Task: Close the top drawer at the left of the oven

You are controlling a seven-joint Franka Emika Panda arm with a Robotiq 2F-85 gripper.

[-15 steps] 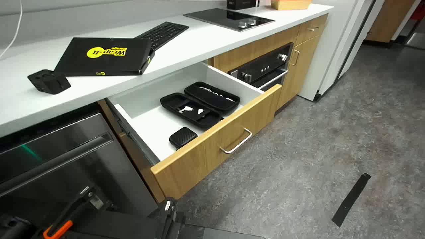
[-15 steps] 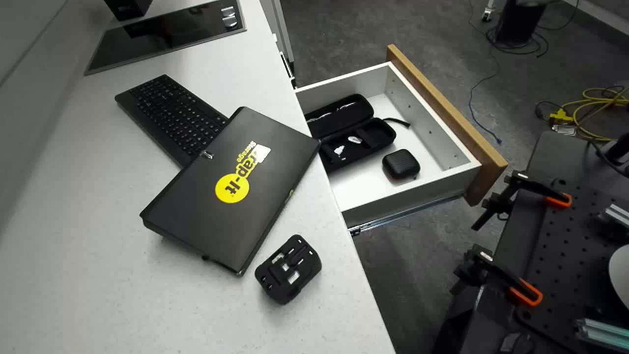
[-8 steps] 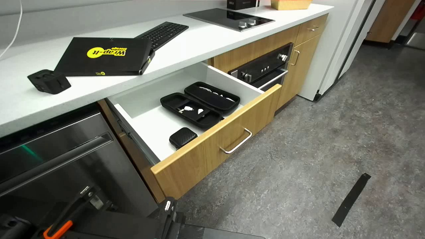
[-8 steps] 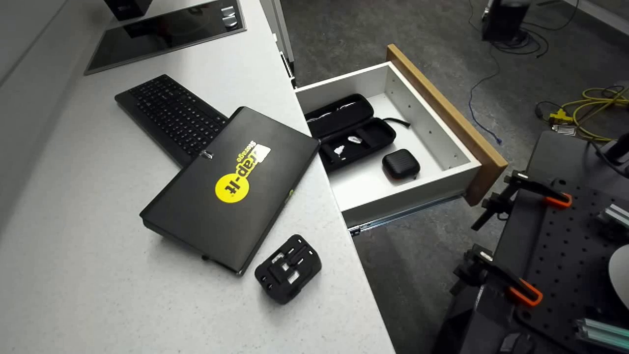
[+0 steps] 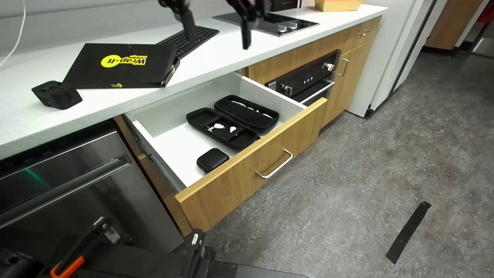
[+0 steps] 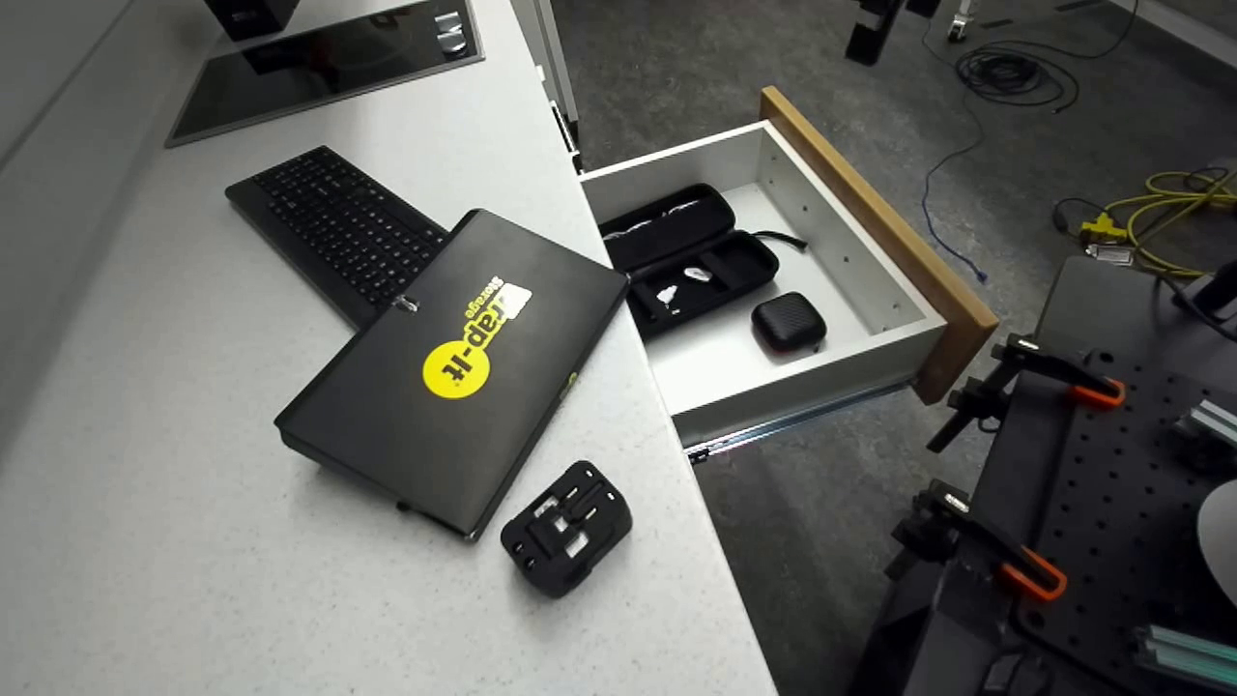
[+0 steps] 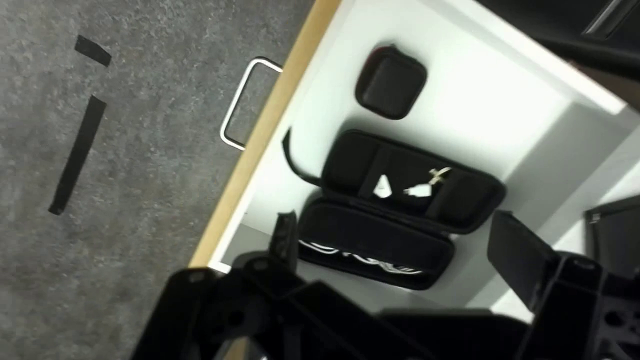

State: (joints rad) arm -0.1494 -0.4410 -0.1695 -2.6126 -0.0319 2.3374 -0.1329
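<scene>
The top drawer is pulled far out, with its light wood front and silver bar handle facing the floor. Its front also shows in an exterior view and in the wrist view. The black oven with a silver bar handle stands beside it. My gripper is open and empty, blurred, at the top of an exterior view. In the wrist view its fingers are wide apart above the drawer, apart from it. Only part of it shows in an exterior view.
An open black case and a small black case lie in the drawer. The counter bears a black box, a keyboard and a black adapter. A steel appliance and a clamped black platform are nearby.
My gripper has come into view at the top of an exterior view. In an exterior view, the dark part at the top has moved left. The drawer has not moved.
</scene>
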